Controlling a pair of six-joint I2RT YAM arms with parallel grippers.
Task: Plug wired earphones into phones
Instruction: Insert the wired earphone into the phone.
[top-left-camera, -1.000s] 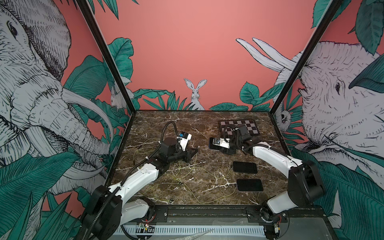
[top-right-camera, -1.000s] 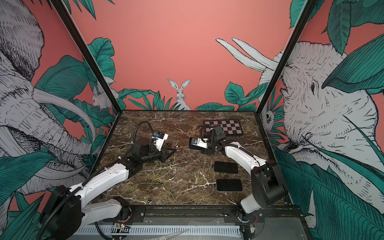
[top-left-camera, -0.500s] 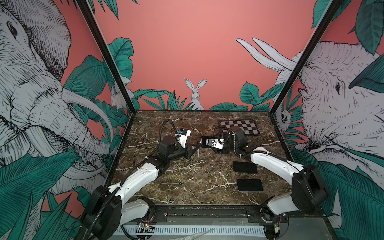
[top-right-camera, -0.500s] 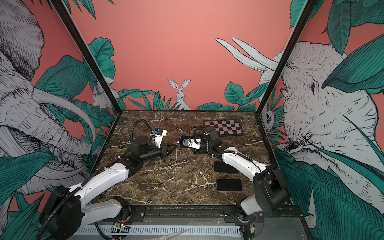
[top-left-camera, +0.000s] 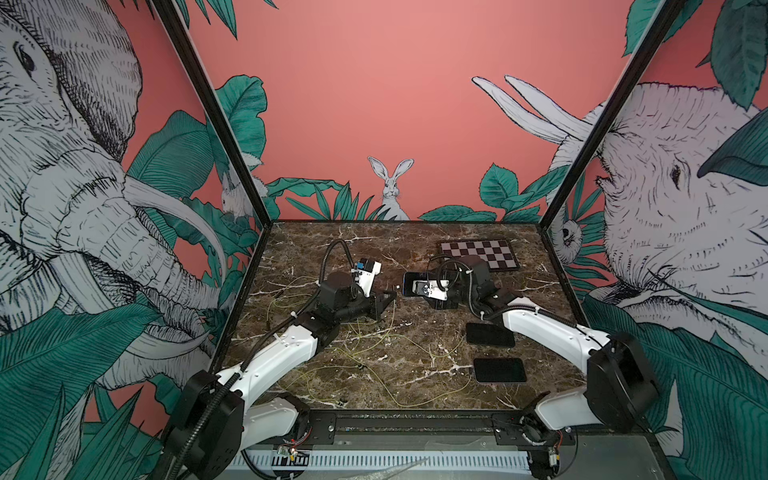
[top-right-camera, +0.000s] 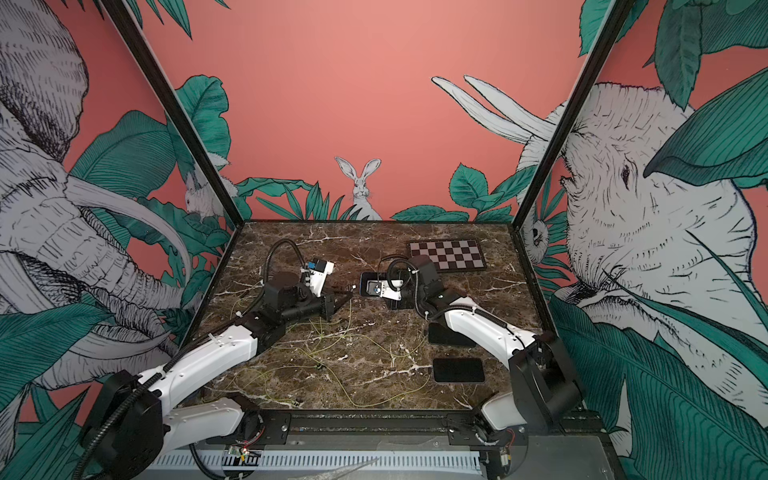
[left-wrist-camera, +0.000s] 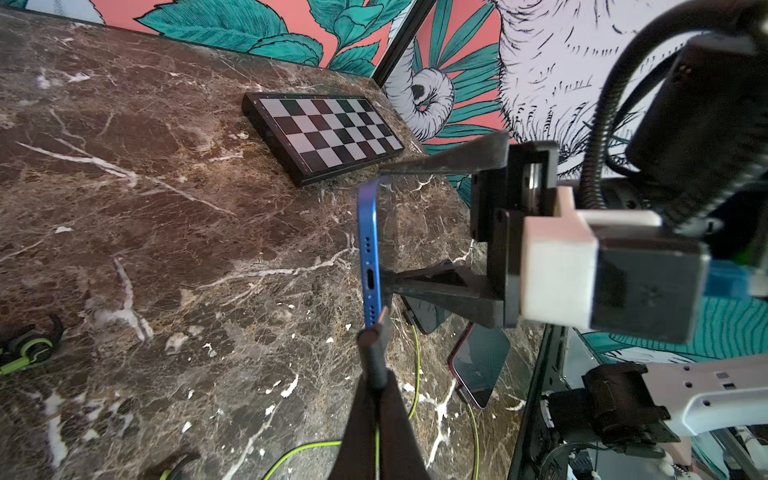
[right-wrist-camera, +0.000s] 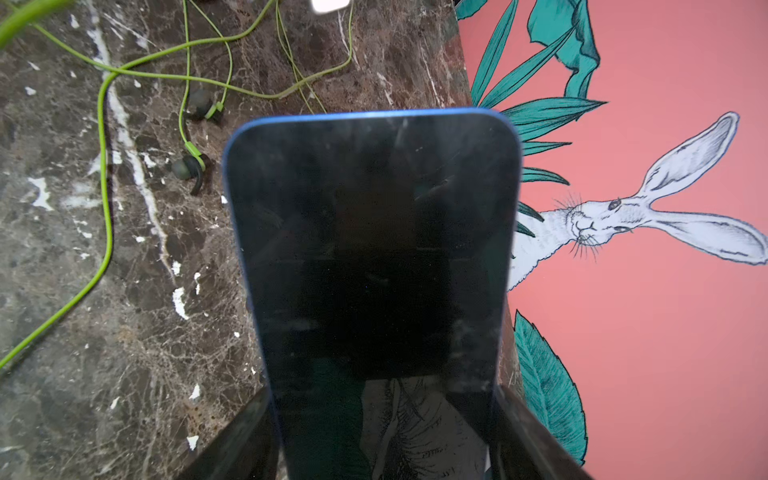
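Note:
My left gripper (left-wrist-camera: 377, 386) is shut on the dark plug (left-wrist-camera: 371, 353) of one of the wired earphones, and its yellow-green cord (left-wrist-camera: 377, 444) runs back between the fingers. The plug's tip sits at the bottom edge of a blue-rimmed phone (left-wrist-camera: 369, 249), just beside the port (left-wrist-camera: 371, 286). My right gripper (right-wrist-camera: 382, 432) is shut on that phone (right-wrist-camera: 374, 249) across its sides and holds it above the table. In both top views the two grippers meet mid-table, the left (top-left-camera: 388, 296) facing the held phone (top-left-camera: 411, 286). Two more phones (top-left-camera: 489, 334) (top-left-camera: 500, 370) lie flat at the right.
A checkerboard plate (top-left-camera: 480, 254) lies at the back right. Loose yellow-green cords (top-left-camera: 374, 340) with dark earbuds (right-wrist-camera: 187, 166) sprawl over the marble table (top-left-camera: 415, 241). In the left wrist view a green cord (left-wrist-camera: 473, 419) leads to the end of a red-rimmed phone (left-wrist-camera: 478, 365).
My right arm has carried the phone to the left, away from the checkerboard plate, up to the left gripper. The left gripper has shifted only slightly with the plug.

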